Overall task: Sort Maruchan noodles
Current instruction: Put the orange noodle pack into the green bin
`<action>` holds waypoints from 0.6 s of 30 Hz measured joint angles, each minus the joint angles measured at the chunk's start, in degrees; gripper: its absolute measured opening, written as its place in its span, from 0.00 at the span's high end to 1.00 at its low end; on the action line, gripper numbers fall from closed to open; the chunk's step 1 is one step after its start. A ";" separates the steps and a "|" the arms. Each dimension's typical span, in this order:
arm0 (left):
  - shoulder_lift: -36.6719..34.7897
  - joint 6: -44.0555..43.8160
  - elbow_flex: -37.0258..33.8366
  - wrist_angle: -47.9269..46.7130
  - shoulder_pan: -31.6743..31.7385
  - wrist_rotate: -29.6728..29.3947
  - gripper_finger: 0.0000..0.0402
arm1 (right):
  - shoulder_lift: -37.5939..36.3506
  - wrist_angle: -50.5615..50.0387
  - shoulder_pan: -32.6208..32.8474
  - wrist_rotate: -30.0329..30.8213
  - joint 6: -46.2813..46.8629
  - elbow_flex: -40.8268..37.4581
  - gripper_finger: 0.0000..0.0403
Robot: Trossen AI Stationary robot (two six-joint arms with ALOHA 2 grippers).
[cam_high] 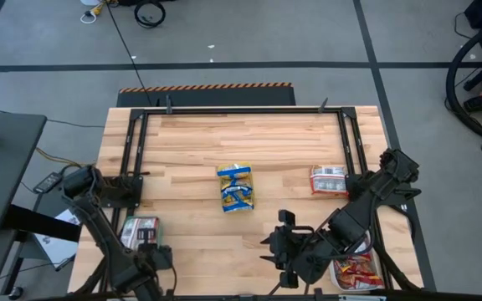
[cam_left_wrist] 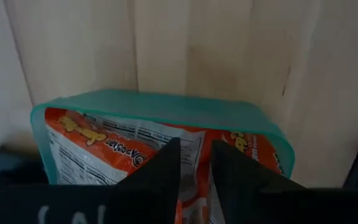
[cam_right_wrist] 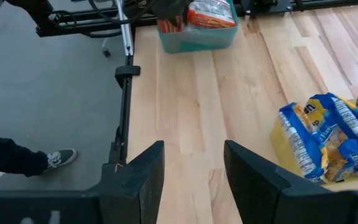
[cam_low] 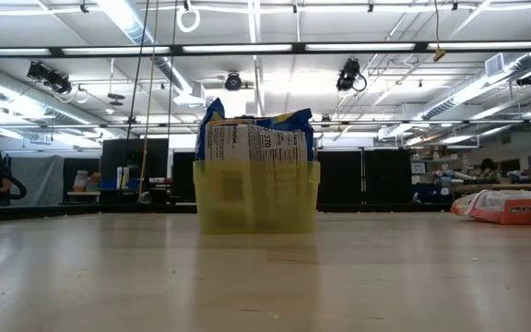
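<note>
Blue-yellow packets [cam_high: 236, 187] mid-table, long axis front-to-back. Right claw [cam_right_wrist: 193, 180] spread, empty. Left claw [cam_left_wrist: 194, 171] nearly pressed together over orange packets [cam_left_wrist: 104, 146].

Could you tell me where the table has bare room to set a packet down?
Bare wood spans the far side behind the yellow tray, and between it and the green tray. Crowded: near right corner, around the right gripper.
</note>
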 joint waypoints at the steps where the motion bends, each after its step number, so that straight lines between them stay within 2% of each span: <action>1: 0.00 1.30 0.00 0.00 -0.48 -0.18 0.76 | 0.00 0.00 0.16 0.04 0.21 0.00 0.57; 5: -0.02 3.13 -0.13 0.16 -1.68 -0.21 0.75 | 0.00 0.00 0.59 0.03 1.19 0.00 0.57; 10: -0.20 1.37 -3.64 5.40 -0.84 2.18 0.73 | 0.00 0.00 1.14 0.09 1.44 0.00 0.57; 15: -0.22 0.48 -4.56 4.25 3.32 7.97 0.73 | 0.00 0.00 1.71 0.32 2.89 0.00 0.57; 18: 0.13 3.70 -4.84 2.57 6.79 14.95 0.73 | 0.00 0.02 2.17 0.33 3.72 0.00 0.57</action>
